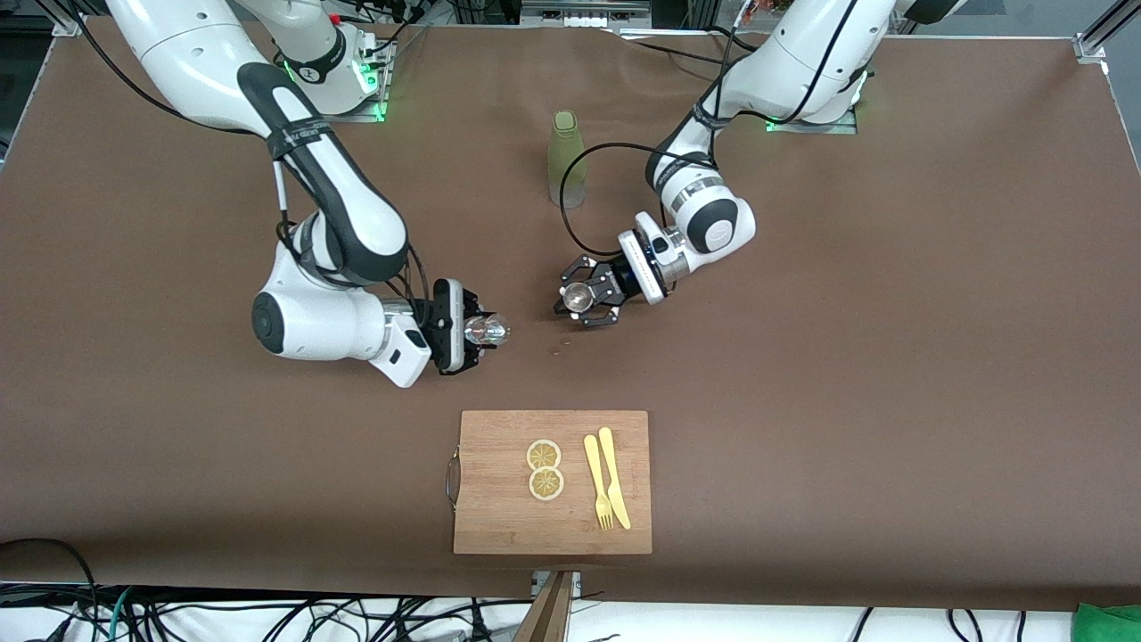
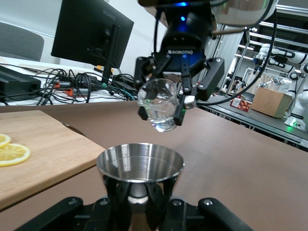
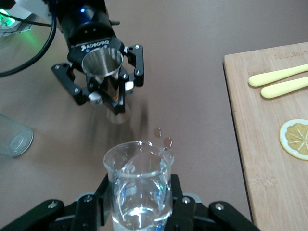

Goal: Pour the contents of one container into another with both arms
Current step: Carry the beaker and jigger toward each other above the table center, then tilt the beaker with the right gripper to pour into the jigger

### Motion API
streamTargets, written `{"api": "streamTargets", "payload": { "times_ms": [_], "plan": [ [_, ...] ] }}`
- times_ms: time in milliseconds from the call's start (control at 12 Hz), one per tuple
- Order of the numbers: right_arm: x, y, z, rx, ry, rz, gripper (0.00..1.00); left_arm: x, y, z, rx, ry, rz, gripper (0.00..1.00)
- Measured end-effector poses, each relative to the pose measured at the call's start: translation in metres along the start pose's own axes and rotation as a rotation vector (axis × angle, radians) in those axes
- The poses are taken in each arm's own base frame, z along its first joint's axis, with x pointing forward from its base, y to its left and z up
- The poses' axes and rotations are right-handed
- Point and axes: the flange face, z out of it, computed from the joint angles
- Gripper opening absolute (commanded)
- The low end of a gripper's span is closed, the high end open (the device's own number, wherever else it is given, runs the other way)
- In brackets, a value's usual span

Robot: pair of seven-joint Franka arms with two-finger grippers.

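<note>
Meanwhile, right end effector (image 1: 474,332) grips the glass (image 1: 488,331), left end effector (image 1: 584,301) the jigger (image 1: 578,298); bottle (image 1: 566,159) nearby.

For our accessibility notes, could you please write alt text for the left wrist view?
The left end effector grips a steel jigger upright, while the right end effector holds a small clear glass above it, tilted toward it. A wooden cutting board with lemon slices lies beside them.

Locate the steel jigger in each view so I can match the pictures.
Front view: the steel jigger sits in the left pincer, above the table near the middle.
Left wrist view: the jigger's open cup fills the lower middle.
Right wrist view: upper part.
Shared landmark: the cutting board.
</note>
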Motion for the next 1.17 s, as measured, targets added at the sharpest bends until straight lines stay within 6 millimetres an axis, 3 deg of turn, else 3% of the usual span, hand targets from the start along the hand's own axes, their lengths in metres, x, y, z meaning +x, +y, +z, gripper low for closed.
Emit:
{"api": "streamTargets", "payload": {
  "times_ms": [752,1170],
  "plan": [
    [0.047,-0.024,0.003,-0.030,-0.080,-0.003,0.37,-0.009,0.009,0.030,0.008,-0.039,0.006,0.00],
    [0.049,-0.038,0.013,-0.010,-0.112,-0.014,0.37,-0.003,0.010,0.044,0.014,-0.031,0.011,0.00]
  ]
}}
